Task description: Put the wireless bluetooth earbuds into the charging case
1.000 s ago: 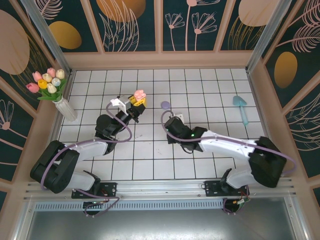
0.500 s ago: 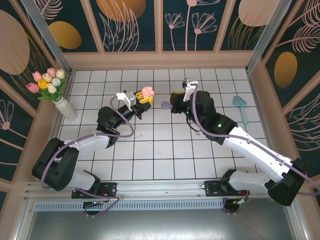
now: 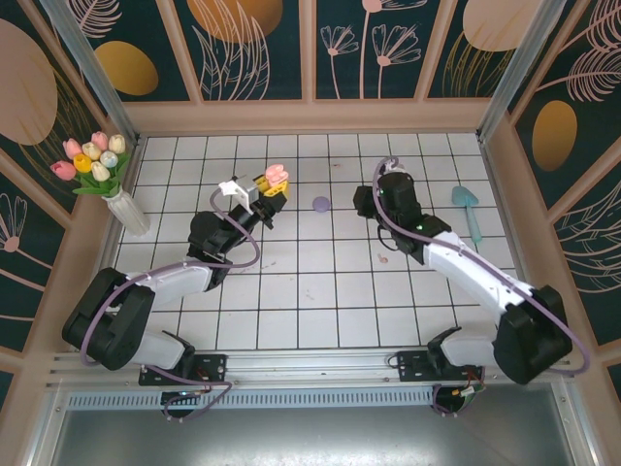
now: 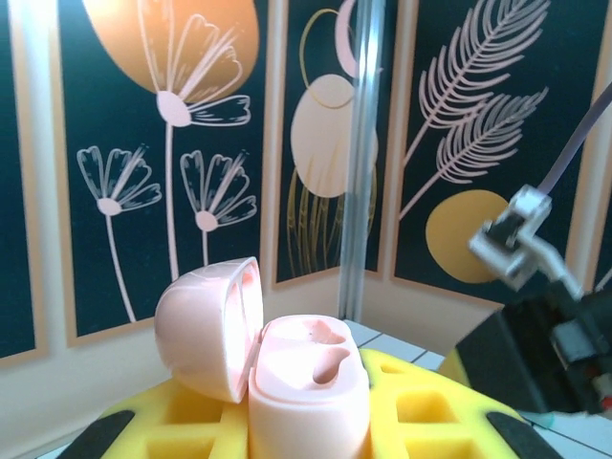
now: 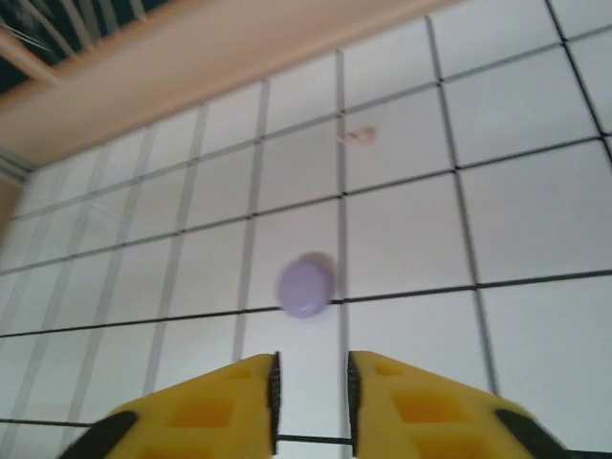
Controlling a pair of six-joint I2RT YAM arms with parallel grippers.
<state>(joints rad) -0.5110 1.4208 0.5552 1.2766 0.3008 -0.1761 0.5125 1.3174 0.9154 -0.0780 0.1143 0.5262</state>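
Plainly the weak point is how small the buds are: the pale pink earbud (image 5: 360, 136) is a mere speck on the white tiled worktop (image 3: 291, 291). A gripper coming down a little off centre would likely flick it across the tiles, or pinch it by the stem so that it twists and will not seat. The other hazard is at the case. The left gripper (image 3: 269, 192) is clenched on the pink charging case (image 4: 306, 382), held up off the worktop with its lid hinged open and both wells empty, and a bud pressed in at an angle could lever the case in that grip or drop past it. The right gripper (image 5: 312, 387) is empty, its jaws parted by a narrow gap, and it hovers over the tiles. A purple domed object (image 5: 306, 284) lies just ahead of its fingertips, too blurred to say whether it is a bud or a second case. The pink earbud lies farther on, well beyond that, toward the back wall (image 5: 191, 76). The charging case is well apart, off to this gripper's left.
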